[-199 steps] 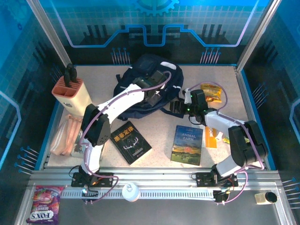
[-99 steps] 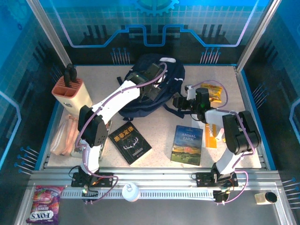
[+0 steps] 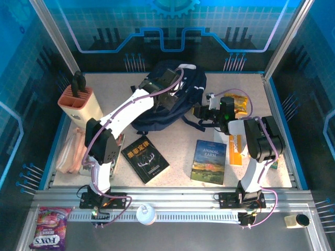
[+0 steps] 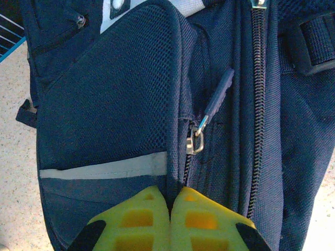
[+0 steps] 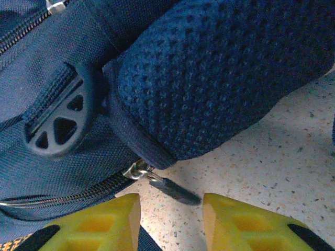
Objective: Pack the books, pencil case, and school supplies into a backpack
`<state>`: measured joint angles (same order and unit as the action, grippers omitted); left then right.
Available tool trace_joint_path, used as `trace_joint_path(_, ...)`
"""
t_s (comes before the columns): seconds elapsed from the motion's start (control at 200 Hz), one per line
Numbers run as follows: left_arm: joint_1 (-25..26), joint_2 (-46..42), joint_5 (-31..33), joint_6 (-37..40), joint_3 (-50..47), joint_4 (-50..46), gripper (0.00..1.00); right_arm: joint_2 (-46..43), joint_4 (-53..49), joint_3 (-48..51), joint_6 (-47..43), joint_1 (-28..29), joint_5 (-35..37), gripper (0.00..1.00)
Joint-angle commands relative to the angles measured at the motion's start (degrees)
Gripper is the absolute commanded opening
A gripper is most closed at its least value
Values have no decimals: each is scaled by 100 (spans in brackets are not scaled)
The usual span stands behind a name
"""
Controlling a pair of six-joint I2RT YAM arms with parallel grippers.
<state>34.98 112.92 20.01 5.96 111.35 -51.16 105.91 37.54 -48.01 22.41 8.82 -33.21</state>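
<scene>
The navy backpack lies at the back middle of the table. My left gripper is on top of it, and its yellow fingers are shut on a fold of backpack fabric beside a zipper slider. My right gripper is at the backpack's right edge, low over the table. Its jaws are open, with a dark zipper pull lying between the fingertips and untouched. The black book and the Animal Farm book lie in front. The pink pencil case is at the left. The orange-and-white pack lies under the right arm.
A peach knife block stands at the back left. A yellow-orange snack bag lies just behind my right gripper. Bare table lies between the backpack and the books. A frame rail runs along the near edge.
My right gripper's jaws have narrowed around the zipper pull and its arm has folded in closer. The left gripper has drawn the backpack top slightly toward the back while staying shut.
</scene>
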Motion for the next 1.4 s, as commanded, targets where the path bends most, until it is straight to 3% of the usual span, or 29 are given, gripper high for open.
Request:
trace_joint_path(0.0,-23,-504,-77,-13,282,343,0,105,157,-165,-103,-50,-140,39)
trace_joint_path(0.215,-33,-508,-139,9,255,343,0,151,127,-387,-265,21,-379,36)
trace_joint_path(0.425,-40,-490,-158,-2,247,341,0,83,39,-396,-555,85,-449,17)
trace_joint_path(0.56,-48,-488,-163,-33,230,356,0,-14,8,-311,-688,85,-467,11)
trace_joint_path(0.795,-86,-447,-301,-144,254,395,0,-224,-162,-165,-976,281,-388,13)
trace_joint_path(1.151,-116,-593,-591,-158,126,469,0,31,-57,-204,-910,343,10,28)
trace_joint_path(1.251,-127,-609,-630,-165,89,493,0,109,-48,-409,-897,353,-21,28)
trace_joint_path(1.396,-147,-597,-623,-183,80,501,0,83,-111,-437,-983,358,0,17)
